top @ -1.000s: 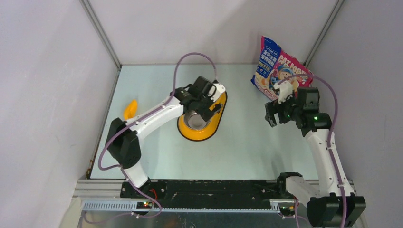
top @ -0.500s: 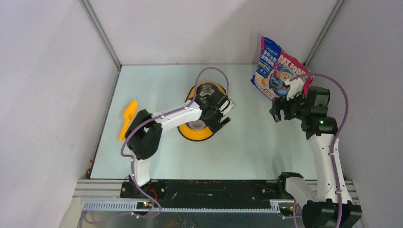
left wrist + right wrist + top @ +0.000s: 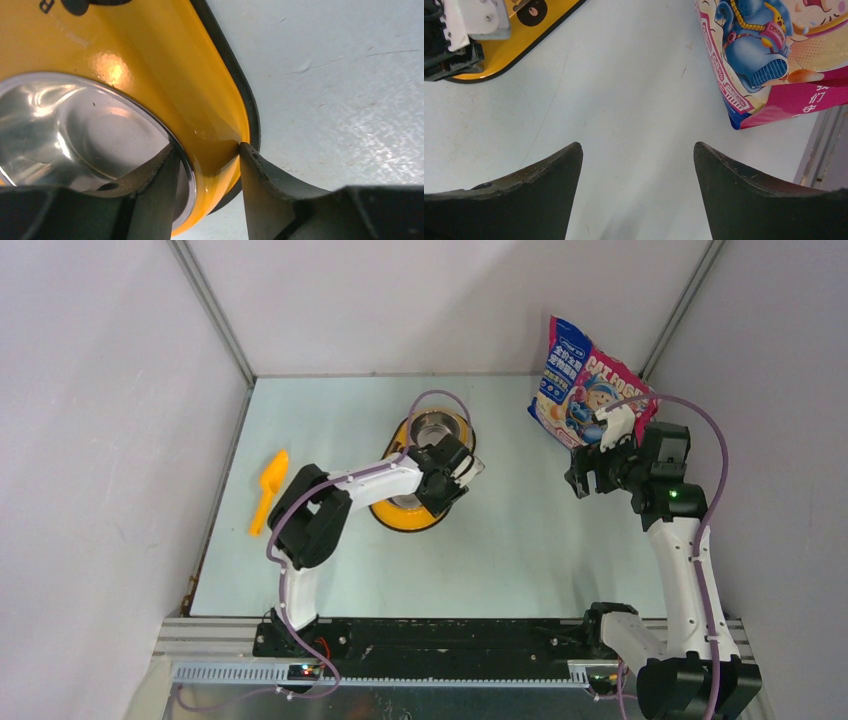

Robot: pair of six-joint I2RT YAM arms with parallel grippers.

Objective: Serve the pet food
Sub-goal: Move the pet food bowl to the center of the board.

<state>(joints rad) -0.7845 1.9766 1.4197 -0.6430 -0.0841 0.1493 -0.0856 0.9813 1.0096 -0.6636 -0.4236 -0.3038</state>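
The blue-and-pink pet food pouch (image 3: 585,385) stands upright at the back right, against the wall; it also shows in the right wrist view (image 3: 764,50). No kibble is visible. My right gripper (image 3: 590,472) is open and empty just in front of the pouch, hovering over bare table (image 3: 636,150). My left gripper (image 3: 450,478) is shut on the right rim of the yellow feeder (image 3: 400,515). In the left wrist view, one finger is inside the steel bowl (image 3: 65,130) and the other is against the yellow outer wall (image 3: 165,65); the gripper (image 3: 207,155) pinches the rim.
An orange scoop (image 3: 268,485) lies on the table at the left, near the left wall. The feeder's far steel bowl (image 3: 437,428) is empty. Walls enclose the table at the back, left and right. The feeder's edge shows in the right wrist view (image 3: 519,35).
My left gripper came down from above the feeder onto its right rim and closed on it; the feeder has shifted slightly. My right gripper rose toward the pouch, then held still.
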